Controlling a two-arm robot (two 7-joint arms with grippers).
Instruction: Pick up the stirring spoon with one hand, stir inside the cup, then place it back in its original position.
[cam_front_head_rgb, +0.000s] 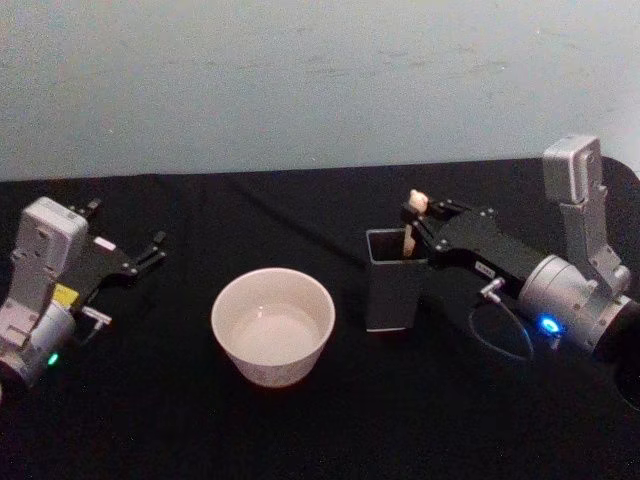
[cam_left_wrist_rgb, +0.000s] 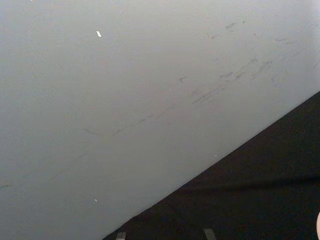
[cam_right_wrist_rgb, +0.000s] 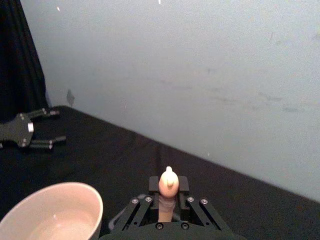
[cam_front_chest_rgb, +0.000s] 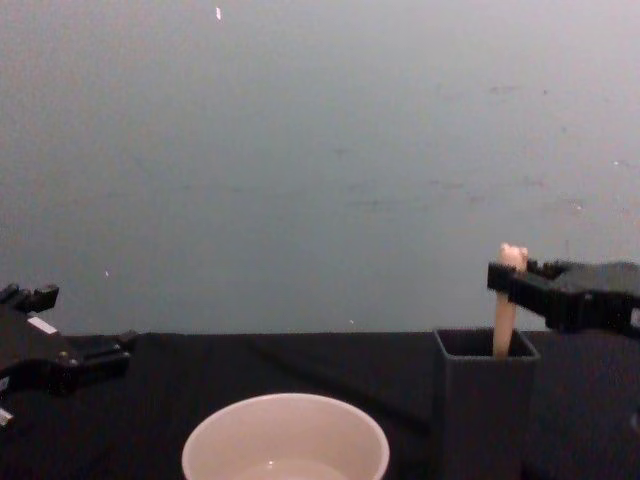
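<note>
On the black surface (cam_front_head_rgb: 300, 430) before a pale wall, the spoon (cam_front_chest_rgb: 505, 310) stands upright in the holder (cam_front_head_rgb: 392, 290), its handle top pinched by the right claw (cam_front_head_rgb: 416, 216). It is best lifted straight up, clear of the rim, before crossing to the cup (cam_front_head_rgb: 272, 325). The left claw (cam_front_head_rgb: 150, 252) sits spread at the far left.

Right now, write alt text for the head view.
The right tool grips the stirring spoon standing in the dark grey holder, beside the cream cup on a black table. The left tool rests open at the far left.
</note>
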